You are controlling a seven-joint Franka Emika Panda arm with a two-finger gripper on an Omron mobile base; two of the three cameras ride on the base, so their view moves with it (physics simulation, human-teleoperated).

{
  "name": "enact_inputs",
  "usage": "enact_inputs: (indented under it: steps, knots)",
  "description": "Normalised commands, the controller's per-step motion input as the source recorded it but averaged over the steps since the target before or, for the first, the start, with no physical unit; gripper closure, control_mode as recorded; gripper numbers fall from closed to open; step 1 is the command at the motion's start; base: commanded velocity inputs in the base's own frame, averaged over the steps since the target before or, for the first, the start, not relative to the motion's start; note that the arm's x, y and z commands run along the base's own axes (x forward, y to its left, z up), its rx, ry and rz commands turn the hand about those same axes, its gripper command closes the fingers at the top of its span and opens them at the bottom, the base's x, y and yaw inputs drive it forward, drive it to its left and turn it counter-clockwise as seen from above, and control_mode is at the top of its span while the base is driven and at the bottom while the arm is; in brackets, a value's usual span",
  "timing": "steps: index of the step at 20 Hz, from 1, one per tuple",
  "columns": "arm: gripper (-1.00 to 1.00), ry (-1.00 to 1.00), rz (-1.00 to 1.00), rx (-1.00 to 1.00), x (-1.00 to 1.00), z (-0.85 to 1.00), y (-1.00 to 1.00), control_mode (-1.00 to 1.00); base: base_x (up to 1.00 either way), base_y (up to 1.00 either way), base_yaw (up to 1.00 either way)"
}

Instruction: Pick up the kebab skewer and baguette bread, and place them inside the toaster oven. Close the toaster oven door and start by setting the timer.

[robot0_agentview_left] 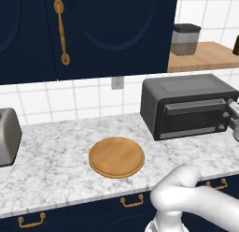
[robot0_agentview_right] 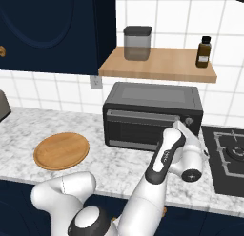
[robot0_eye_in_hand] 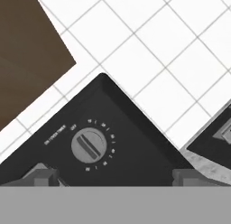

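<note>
Standing on the white-and-grey marble counter (robot0_agentview_left: 56, 165), against the tiled wall, is the large boxy dark grey toaster oven (robot0_agentview_right: 152, 113); every place below is given from it.

- Toaster oven door (robot0_agentview_right: 138, 123): dark glass-front panel with a grey bar handle along its top edge, shut flush against the oven's front.
- Round grey timer knob (robot0_eye_in_hand: 89, 145): on the oven's right-hand front panel, ringed by small white markings, its dark slot slanted in the hand view.
- White robot arm's two dark fingers (robot0_eye_in_hand: 113, 178): spread wide, gripping nothing, one tip on either side of the knob and just short of the panel; the hand sits right at the oven's right front corner.
- Round flat wooden plate (robot0_agentview_left: 116, 156): on the counter to the oven's left, well apart from it.
- Silver slot toaster (robot0_agentview_left: 8, 135): far left of the oven, beyond the plate.
- Light wooden wall shelf (robot0_agentview_right: 159, 66): directly above the oven, carrying a clear dark-lidded canister (robot0_agentview_right: 137, 42) and a small brown bottle (robot0_agentview_right: 203, 52).
- Black stovetop (robot0_agentview_right: 226, 156): on the counter just right of the oven.
</note>
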Motion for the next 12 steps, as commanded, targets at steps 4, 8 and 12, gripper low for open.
enact_inputs:
  steps: [4, 8, 12]
  knots:
    - [-1.0, 0.0, 0.0, 0.04, 0.14, 0.09, -0.06, -1.0, 0.0, 0.0, 0.0]
    - [-1.0, 0.0, 0.0, 0.01, 0.0, 0.14, -0.14, -1.0, 0.0, 0.0, 0.0]
    - [-1.0, 0.0, 0.0, 0.0, 0.0, 0.18, -0.01, -1.0, 0.0, 0.0, 0.0]
